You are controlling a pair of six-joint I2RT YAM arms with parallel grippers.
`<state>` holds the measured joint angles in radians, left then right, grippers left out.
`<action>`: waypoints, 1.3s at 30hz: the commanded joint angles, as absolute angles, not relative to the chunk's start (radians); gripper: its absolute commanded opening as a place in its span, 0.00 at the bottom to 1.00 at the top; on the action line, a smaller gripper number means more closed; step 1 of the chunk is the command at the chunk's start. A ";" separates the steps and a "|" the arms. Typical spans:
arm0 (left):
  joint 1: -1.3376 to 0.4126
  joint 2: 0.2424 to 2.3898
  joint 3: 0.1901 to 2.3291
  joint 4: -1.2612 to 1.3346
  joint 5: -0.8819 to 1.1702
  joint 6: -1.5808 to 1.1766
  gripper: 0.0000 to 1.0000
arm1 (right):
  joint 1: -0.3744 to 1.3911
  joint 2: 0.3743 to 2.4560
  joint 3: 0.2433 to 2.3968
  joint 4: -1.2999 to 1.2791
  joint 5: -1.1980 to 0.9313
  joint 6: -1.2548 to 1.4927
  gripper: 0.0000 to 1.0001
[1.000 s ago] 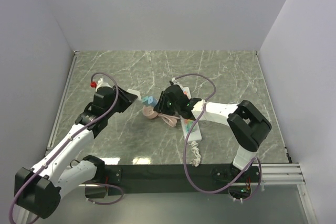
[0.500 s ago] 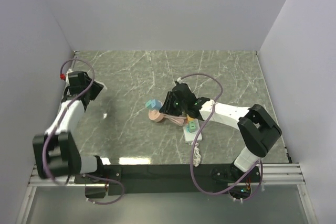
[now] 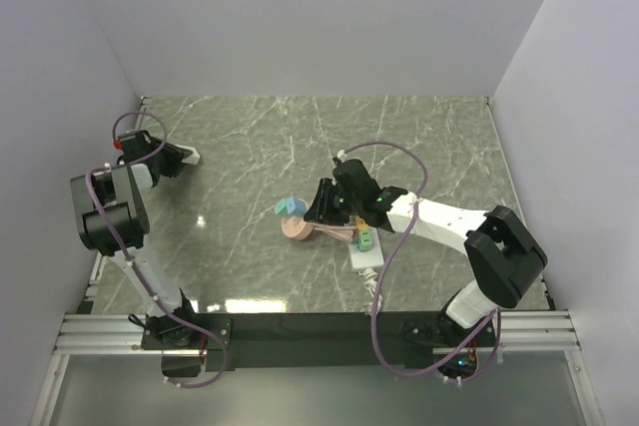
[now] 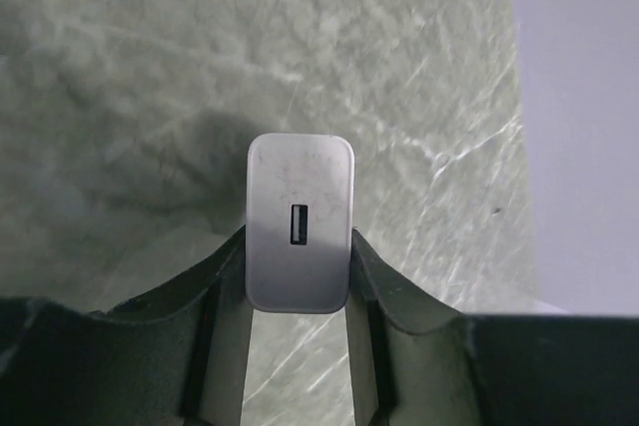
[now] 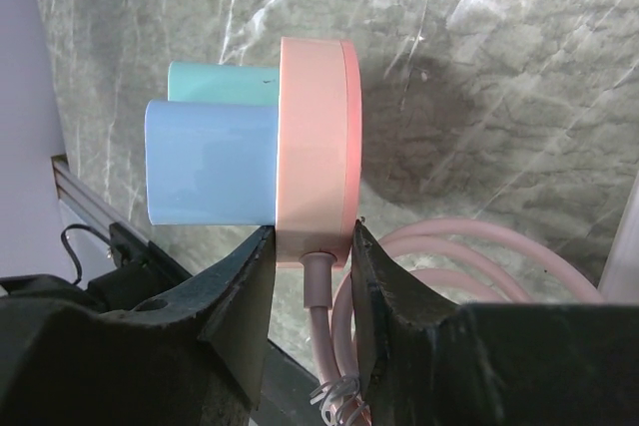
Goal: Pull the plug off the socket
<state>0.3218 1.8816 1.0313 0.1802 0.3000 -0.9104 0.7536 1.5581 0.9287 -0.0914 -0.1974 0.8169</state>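
The left arm is swinging to the far left, its left gripper (image 4: 298, 251) pinching the white charger plug (image 4: 300, 187) well clear of the socket (image 3: 366, 254) lying mid-table, while the right gripper (image 5: 312, 236) is clamping a pink adapter (image 5: 315, 127), suggesting the unplugging is done.

socket (image 3: 365, 257): long white strip, pastel outlets, flat on the table right of centre, partly hidden; short white cord (image 3: 373, 296) trails toward the near edge.
plug (image 4: 300, 223): small white block, one USB port, out of the socket, well apart at far left.

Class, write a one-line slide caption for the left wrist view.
Left gripper grips a white USB charger, marble tabletop behind.
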 commanded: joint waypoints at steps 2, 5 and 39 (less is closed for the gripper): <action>0.351 1.968 1.124 0.253 0.405 -0.953 0.00 | 0.745 1.512 0.954 -0.028 -0.241 0.824 0.00; 0.351 1.993 1.138 0.233 0.420 -0.948 0.31 | 0.736 1.522 0.966 -0.032 -0.249 0.821 0.00; -0.055 1.215 0.770 -0.284 0.601 -0.362 0.83 | 0.643 1.674 1.229 -0.353 -0.624 0.683 0.00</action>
<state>-0.0570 1.2682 0.7719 -0.2600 0.5472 -0.5053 0.6712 1.6897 1.1309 -0.3317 -0.4793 0.7288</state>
